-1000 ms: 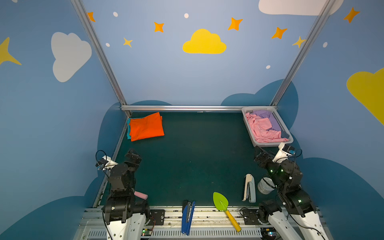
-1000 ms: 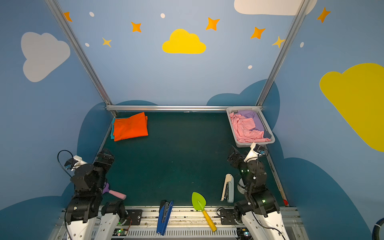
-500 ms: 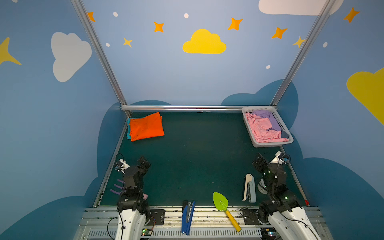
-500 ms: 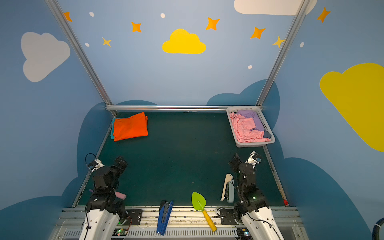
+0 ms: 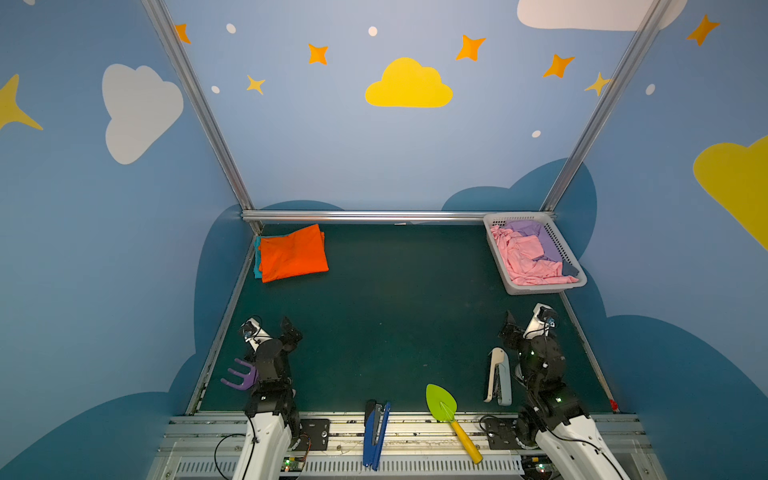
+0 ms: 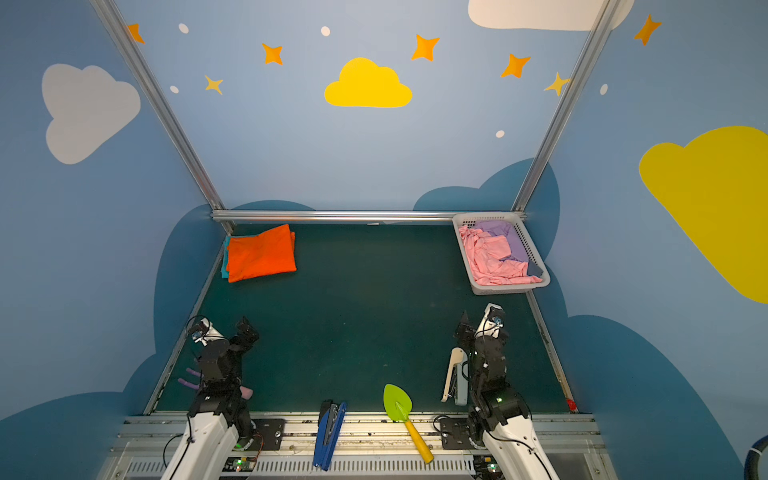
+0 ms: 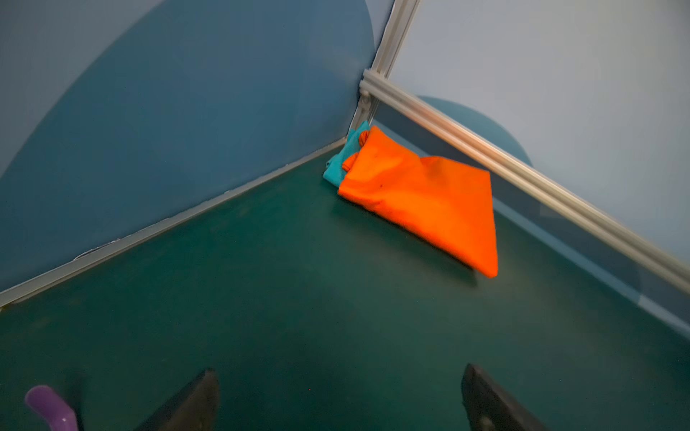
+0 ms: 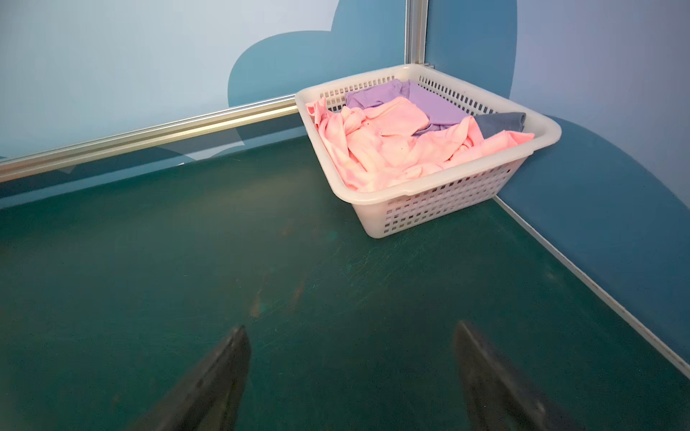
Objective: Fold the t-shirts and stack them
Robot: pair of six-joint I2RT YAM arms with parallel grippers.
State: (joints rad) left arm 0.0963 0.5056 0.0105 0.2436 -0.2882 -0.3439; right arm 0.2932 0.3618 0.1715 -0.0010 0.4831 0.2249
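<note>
Your mat (image 5: pixel 395 316) is free mid-table: orange t-shirt (image 5: pixel 293 253) over teal t-shirt (image 5: pixel 257 259) at eleven o'clock, basket (image 5: pixel 540 289) at one. Left gripper (image 7: pixel 339 369) and right gripper (image 8: pixel 350 326) both spread, empty.

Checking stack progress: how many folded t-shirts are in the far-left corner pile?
2: a bright orange cloth t-shirt on top; a teal cloth t-shirt beneath it, only its edge showing. More may hide underneath.

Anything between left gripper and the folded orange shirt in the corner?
Nothing visible: only bare green mat lies between the left gripper and the orange t-shirt atop the teal t-shirt. The purple fork sits off to the side.
</note>
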